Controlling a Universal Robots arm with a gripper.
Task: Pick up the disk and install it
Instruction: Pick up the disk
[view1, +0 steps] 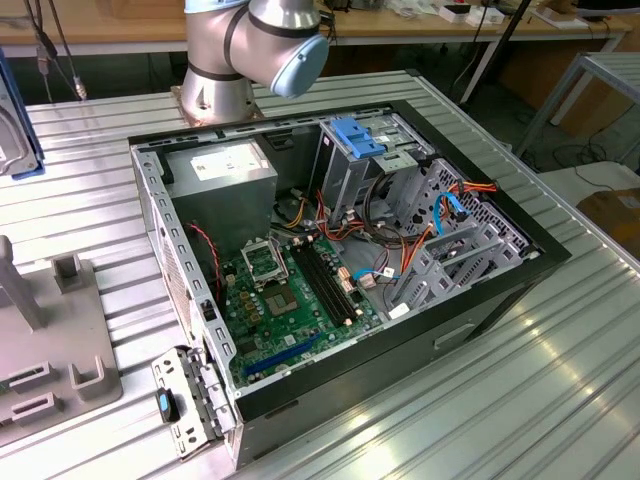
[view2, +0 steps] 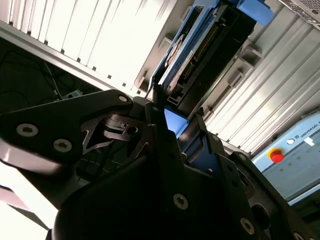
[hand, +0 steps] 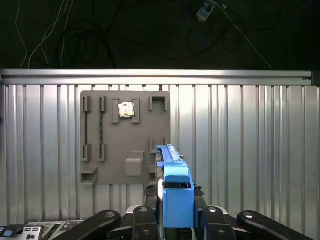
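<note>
Black jaws grip the disk edge-on, its lower end hidden between them

Ribbed metal tabletop is catching bright glare. Wooden bench is running along the far side. Cables are lying on dark floor in the first wrist view.
</note>
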